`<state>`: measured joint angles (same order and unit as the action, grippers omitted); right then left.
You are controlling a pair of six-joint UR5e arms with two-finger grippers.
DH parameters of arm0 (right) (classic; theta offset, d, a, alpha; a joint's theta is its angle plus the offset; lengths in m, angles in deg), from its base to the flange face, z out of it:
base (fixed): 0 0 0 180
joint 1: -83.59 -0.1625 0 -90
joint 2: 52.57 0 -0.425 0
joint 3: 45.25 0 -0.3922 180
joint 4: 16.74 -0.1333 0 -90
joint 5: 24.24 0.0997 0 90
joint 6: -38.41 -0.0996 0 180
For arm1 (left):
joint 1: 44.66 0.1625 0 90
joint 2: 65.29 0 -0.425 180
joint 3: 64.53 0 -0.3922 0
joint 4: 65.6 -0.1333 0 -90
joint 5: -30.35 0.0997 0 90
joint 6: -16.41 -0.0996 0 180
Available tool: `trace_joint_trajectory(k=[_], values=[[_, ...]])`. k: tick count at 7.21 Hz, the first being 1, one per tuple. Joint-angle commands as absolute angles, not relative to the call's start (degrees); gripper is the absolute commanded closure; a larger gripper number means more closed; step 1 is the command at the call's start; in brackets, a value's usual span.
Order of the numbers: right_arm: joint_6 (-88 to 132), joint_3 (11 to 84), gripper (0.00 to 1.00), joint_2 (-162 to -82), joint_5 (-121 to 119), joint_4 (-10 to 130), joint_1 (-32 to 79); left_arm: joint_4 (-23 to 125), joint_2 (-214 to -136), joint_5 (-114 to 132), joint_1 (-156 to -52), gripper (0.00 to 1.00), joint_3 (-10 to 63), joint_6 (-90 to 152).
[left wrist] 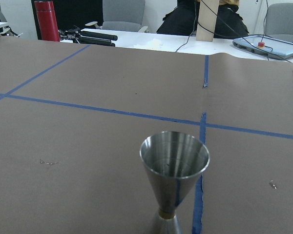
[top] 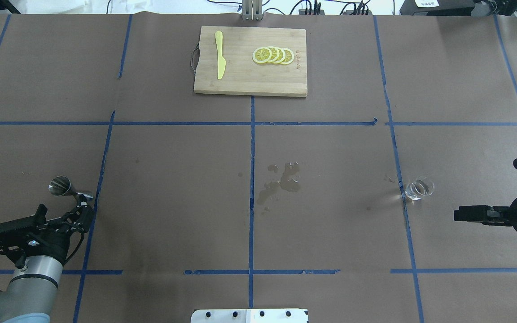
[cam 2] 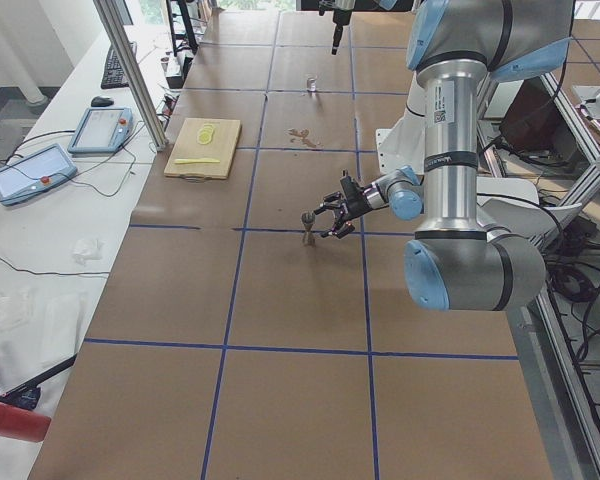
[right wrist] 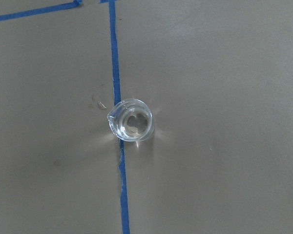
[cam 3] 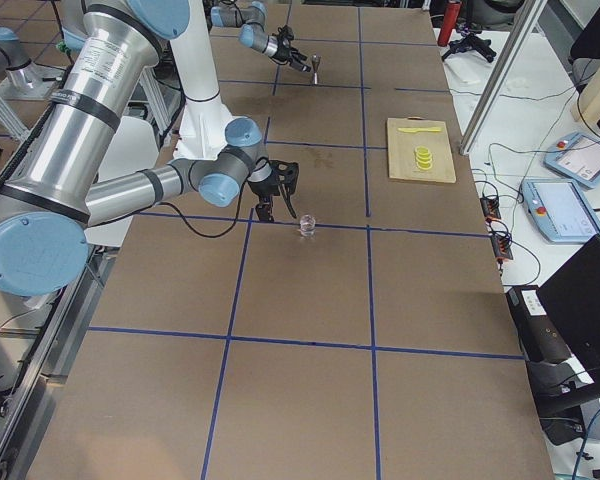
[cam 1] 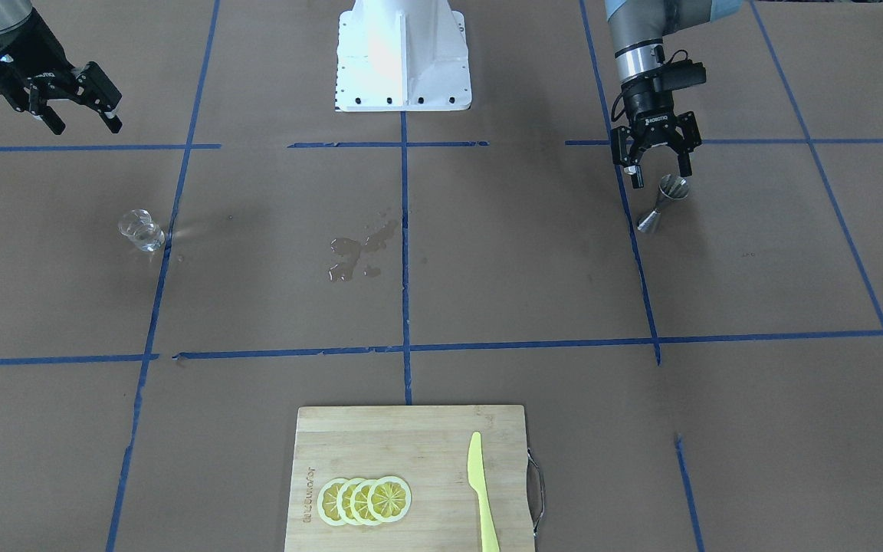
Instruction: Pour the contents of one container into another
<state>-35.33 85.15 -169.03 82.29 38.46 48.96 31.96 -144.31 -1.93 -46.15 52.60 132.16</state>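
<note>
The clear glass cup [cam 1: 141, 230] stands upright on a blue tape line, and the right wrist view looks straight down into the same cup [right wrist: 131, 120]. My right gripper [cam 1: 83, 123] hangs open above the table, well apart from the cup and on its robot side. The steel jigger [cam 1: 664, 203] stands upright on the other side of the table. It fills the lower centre of the left wrist view as the jigger [left wrist: 174, 168], with no fingers showing around it. My left gripper [cam 1: 660, 176] is open, just behind the jigger's top, holding nothing.
A wet spill [cam 1: 357, 253] marks the paper near the table's middle. A wooden cutting board [cam 1: 426, 445] with lemon slices [cam 1: 365, 500] and a yellow knife [cam 1: 480, 491] lies at the far edge. The white robot base [cam 1: 403, 54] sits between the arms.
</note>
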Motion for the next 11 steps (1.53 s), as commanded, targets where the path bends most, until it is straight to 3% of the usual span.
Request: trace_joint_trajectory(k=[1,10,11], values=[[-35.3,85.0,0.0,-169.0,82.3,38.5,49.0,32.0,-146.7,-1.4,-46.8,0.0,49.9,132.0],[-35.3,84.6,0.0,-168.9,82.3,38.5,49.0,31.9,-151.2,-0.2,-50.4,0.01,43.1,132.0],[-35.3,84.6,0.0,-168.9,82.3,38.5,49.0,31.9,-151.6,-0.2,-50.6,0.05,42.9,132.0]])
